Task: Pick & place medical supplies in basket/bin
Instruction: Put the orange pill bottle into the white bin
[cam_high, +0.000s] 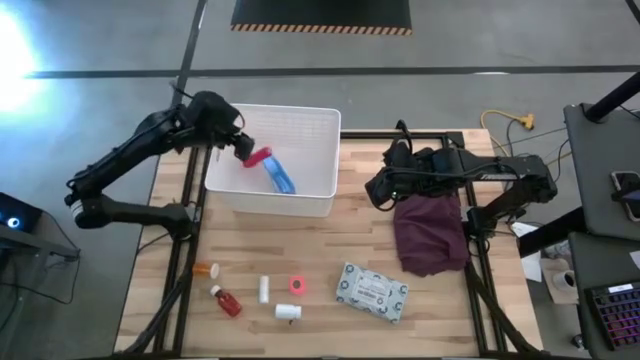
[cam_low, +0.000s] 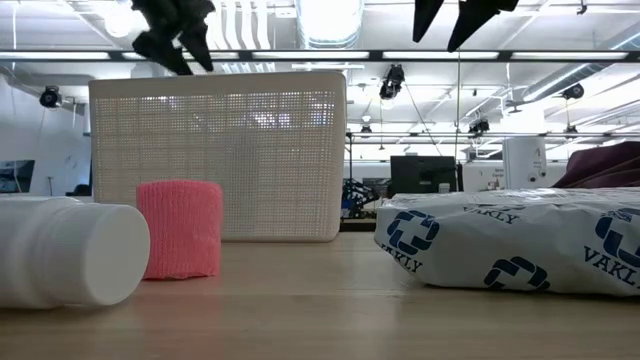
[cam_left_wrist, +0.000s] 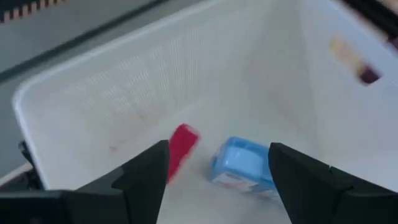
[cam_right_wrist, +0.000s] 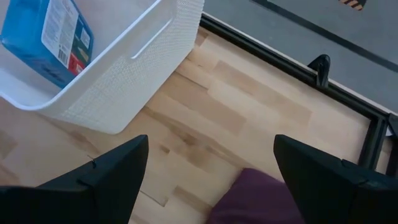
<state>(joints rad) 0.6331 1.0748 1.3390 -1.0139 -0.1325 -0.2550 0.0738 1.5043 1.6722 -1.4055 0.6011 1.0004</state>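
The white perforated bin (cam_high: 318, 130) stands at the table's far middle. Inside it lies the blue-white box (cam_high: 281, 175), and a red item is dropping in. My left gripper (cam_high: 240, 150) hovers open over the bin's left part. In its wrist view (cam_left_wrist: 217, 180) the red item (cam_left_wrist: 182, 148) and the box (cam_left_wrist: 241, 165) show below, between the fingers. My right gripper (cam_high: 375, 188) is open above the bare table just right of the bin, near the maroon cloth (cam_high: 430, 235). On the near table lie the wipes pack (cam_high: 372, 292), a pink roll (cam_high: 296, 285), white bottles (cam_high: 264, 289), a red bottle (cam_high: 228, 302) and an orange one (cam_high: 205, 270).
The maroon cloth (cam_right_wrist: 261, 196) lies in a heap at the table's right, close under my right arm. The bin's near right corner (cam_right_wrist: 124, 81) is just beside my right gripper (cam_right_wrist: 211, 180). Bare wood lies between the bin and the near row of supplies.
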